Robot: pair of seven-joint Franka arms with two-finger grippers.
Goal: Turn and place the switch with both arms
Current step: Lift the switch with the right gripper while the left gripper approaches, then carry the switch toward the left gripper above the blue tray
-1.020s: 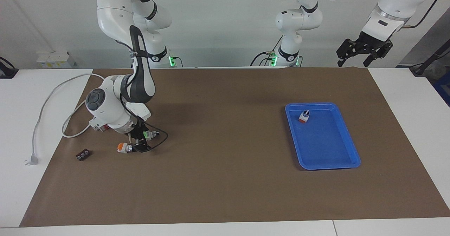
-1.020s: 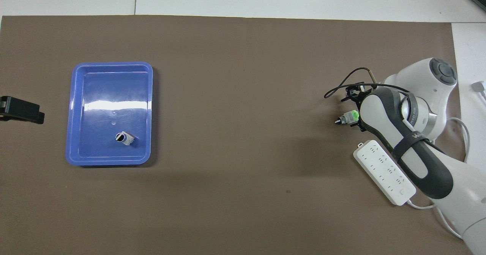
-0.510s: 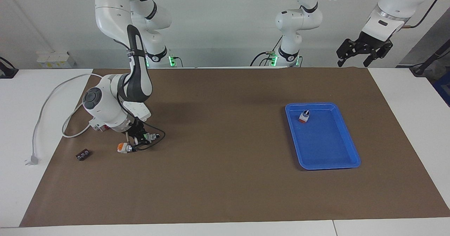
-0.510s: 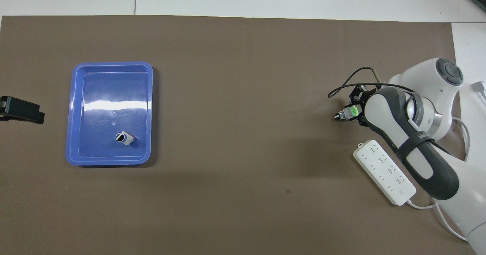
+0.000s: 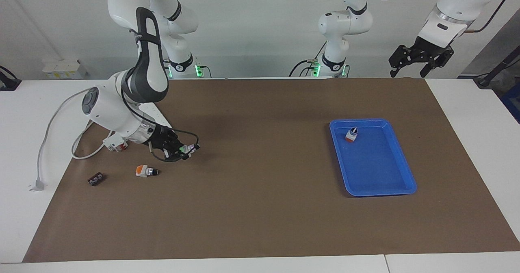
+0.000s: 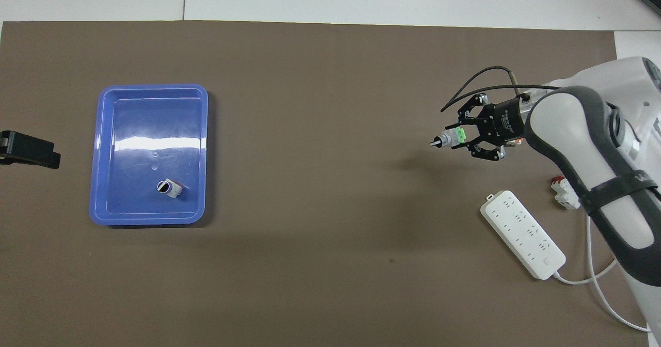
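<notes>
A plain pale wall (image 5: 252,25) stands by the white table (image 5: 479,114) with its brown mat (image 5: 260,208).

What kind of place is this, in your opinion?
Probably a robotics laboratory. Two white arms stand at a table covered with a brown mat; the right pincer holds a small green switch, and a blue tray and a power strip lie on the mat.
</notes>
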